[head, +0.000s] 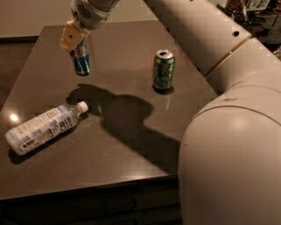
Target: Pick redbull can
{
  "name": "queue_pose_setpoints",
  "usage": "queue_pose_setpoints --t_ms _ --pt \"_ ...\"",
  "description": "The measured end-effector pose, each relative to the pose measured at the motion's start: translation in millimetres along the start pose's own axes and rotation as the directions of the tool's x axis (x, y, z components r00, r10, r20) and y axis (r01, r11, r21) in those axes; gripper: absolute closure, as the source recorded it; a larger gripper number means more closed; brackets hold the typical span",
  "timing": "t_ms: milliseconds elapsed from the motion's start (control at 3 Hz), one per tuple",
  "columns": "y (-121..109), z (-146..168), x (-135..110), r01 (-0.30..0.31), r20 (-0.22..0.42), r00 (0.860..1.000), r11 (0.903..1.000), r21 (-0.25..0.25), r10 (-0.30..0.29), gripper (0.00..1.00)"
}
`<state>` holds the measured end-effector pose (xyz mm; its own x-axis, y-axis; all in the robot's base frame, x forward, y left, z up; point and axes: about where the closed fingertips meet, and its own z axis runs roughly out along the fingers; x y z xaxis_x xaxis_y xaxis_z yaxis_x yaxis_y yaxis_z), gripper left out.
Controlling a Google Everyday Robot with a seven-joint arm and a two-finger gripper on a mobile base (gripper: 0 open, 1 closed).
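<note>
The redbull can (82,63) is slim and blue-and-silver. It hangs in the air above the dark table (131,145) at the upper left, with its shadow on the tabletop below. My gripper (74,41) is shut on the can's upper part, with tan fingers (69,36) around it. The can's top is hidden by the fingers. My white arm reaches in from the right across the top of the view.
A wider green can (163,69) stands upright at the table's middle right. A clear plastic bottle (44,128) with a white label lies on its side at the front left. The table's front edge runs along the bottom. Clutter (254,9) sits at the back right.
</note>
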<state>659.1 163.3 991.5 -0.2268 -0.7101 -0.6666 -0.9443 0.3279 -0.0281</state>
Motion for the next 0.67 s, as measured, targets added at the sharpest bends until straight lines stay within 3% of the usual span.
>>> queue_pose_setpoints --t_ms 333,667 --pt "2.3 -26.5 1.2 0.031 -0.005 0.999 0.9991 -0.03 -0.031 1.0" --pt "3.4 -28.3 1.1 0.033 -0.009 0.999 0.9989 -0.034 -0.033 1.0"
